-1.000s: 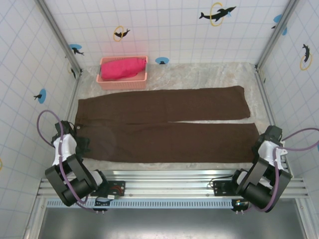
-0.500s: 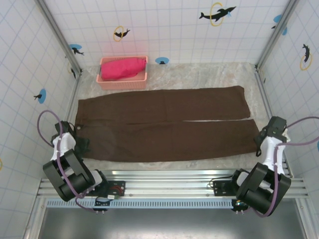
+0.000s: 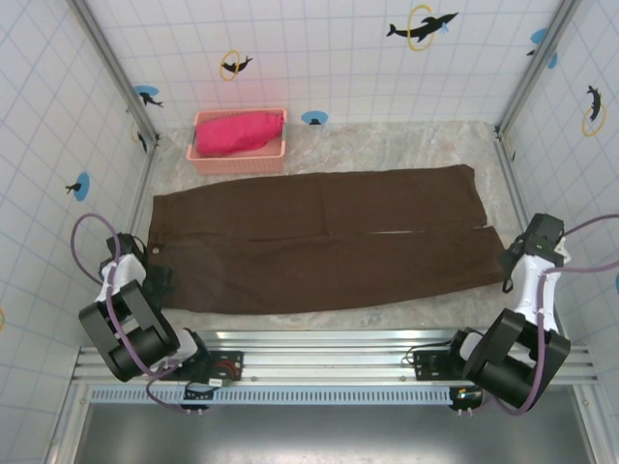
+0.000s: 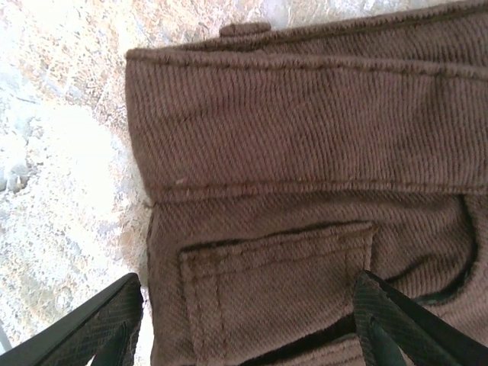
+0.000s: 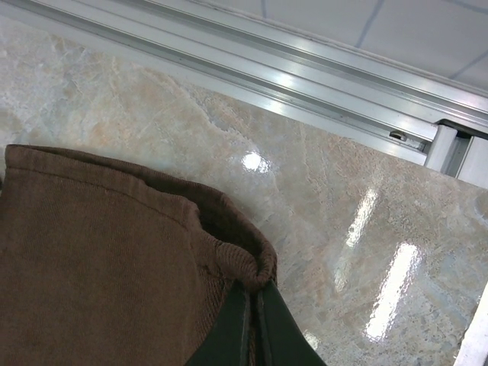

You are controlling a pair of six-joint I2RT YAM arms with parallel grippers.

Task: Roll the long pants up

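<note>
The long pants [image 3: 319, 242] lie flat across the marble table, dark brown, waist at the left and both legs stretching right. My left gripper [image 3: 160, 278] hovers over the near waist corner. In the left wrist view its gripper [image 4: 248, 305] stands open, fingers [image 4: 107, 328] wide apart on either side of a back pocket below the waistband [image 4: 305, 152]. My right gripper [image 3: 510, 263] is at the end of the near leg. The right wrist view shows that gripper [image 5: 255, 305] shut on the bunched hem of the pants [image 5: 99, 252], lifting it slightly off the table.
A pink basket [image 3: 201, 159] holding a bright pink-red cloth [image 3: 237, 130] stands at the back left, just beyond the waist. Tiled walls close in both sides. An aluminium rail [image 3: 329, 343] runs along the near edge, and a side rail [image 5: 305, 69] lies close to the right gripper.
My right gripper has drawn the near leg's hem away from the near edge, toward the far leg, narrowing the gap between legs. The left arm has shifted slightly left.
</note>
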